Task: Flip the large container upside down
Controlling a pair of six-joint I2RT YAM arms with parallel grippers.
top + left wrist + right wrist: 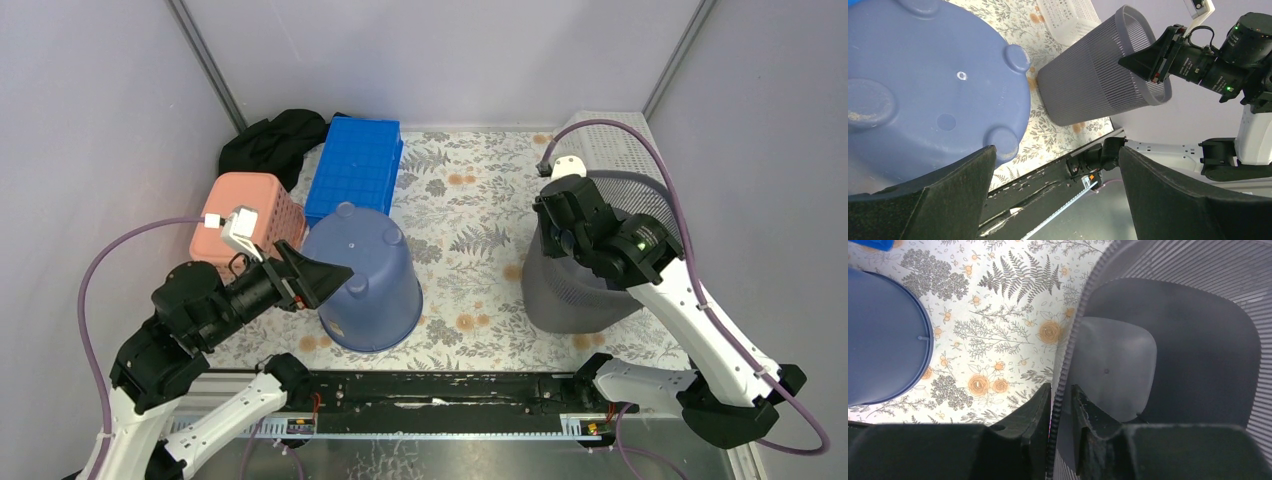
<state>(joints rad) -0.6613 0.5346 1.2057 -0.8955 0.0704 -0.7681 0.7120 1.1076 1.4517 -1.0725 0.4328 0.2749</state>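
Note:
A grey mesh bin [578, 292] stands upright at the right of the floral table. My right gripper [556, 232] is slightly open around the left part of its rim, one finger outside and one inside, as the right wrist view [1062, 390] shows; the bin's inside [1173, 340] is empty. A blue round tub [365, 275] stands bottom up at centre left, its feet showing in the left wrist view [923, 75]. My left gripper [322, 280] is open and empty, level with the tub's left side; its fingers [968, 175] hold nothing. The bin also shows there [1093, 85].
A pink basket [250, 205] sits behind my left arm, a blue crate [355, 165] and black cloth [275, 140] at the back left. A white perforated basket [620, 140] lies behind the grey bin. The black base rail [430, 390] runs along the near edge.

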